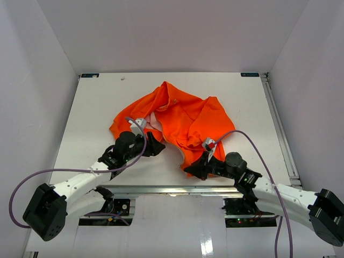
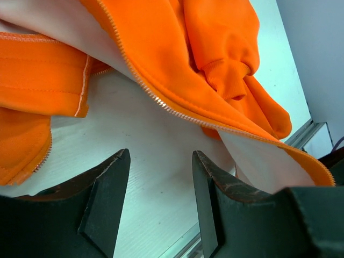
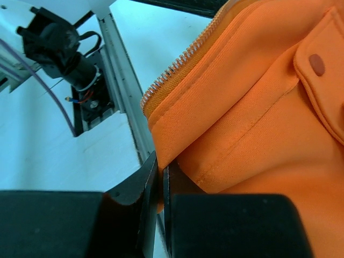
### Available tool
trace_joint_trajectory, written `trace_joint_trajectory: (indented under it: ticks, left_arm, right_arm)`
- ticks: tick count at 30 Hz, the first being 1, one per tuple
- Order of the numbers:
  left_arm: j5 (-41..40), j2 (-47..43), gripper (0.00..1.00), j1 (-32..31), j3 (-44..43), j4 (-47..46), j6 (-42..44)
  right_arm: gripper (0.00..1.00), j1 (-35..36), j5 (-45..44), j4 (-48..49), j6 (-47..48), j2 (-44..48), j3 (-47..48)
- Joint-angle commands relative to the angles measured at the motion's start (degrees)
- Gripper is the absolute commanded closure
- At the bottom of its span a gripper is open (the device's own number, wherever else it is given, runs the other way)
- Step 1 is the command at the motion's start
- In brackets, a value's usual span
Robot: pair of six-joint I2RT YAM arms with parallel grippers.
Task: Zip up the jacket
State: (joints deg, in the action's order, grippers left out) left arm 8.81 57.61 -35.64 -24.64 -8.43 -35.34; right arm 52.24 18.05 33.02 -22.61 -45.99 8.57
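Observation:
The bright orange jacket lies crumpled in the middle of the white table, unzipped, with pale lining showing. My left gripper is open and empty just in front of the jacket's left front edge; in the left wrist view its fingers frame bare table, with the zipper teeth just beyond. My right gripper is shut on the jacket's lower front hem beside its zipper teeth, near the table's front edge. A snap button shows on the fabric.
A metal rail runs along the table's front edge, close under my right gripper. White walls enclose the table on three sides. Cables loop from both arms. A sleeve cuff lies bunched beyond the zipper edge.

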Motion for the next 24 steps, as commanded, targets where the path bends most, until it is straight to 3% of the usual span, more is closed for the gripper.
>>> trace_joint_trajectory:
  ticks: [1,2,8,16,24]
  left_arm:
    - [-0.76,-1.38,0.41,0.66,-1.14,2.84,1.80]
    - [0.41,-1.56,0.42,0.66,-0.82,2.35,2.76]
    - [31.85,-5.20,0.44,0.66,5.25,-19.16,3.97]
    - [43.92,-1.45,0.45,0.56,5.71,-30.09,-0.55]
    - [45.18,6.94,0.46,-2.19,1.45,-25.67,5.57]
  right_arm:
    - [0.92,-0.18,7.63,2.01,-2.70,2.72,1.94]
    - [0.92,-0.13,7.79,1.93,-2.98,3.39,1.61]
    - [0.92,-0.28,7.10,-1.48,-2.19,2.67,2.64]
    - [0.92,-0.29,7.60,-2.27,-1.56,-1.44,3.60]
    - [0.92,-0.30,7.35,-2.17,-1.79,-4.40,4.96]
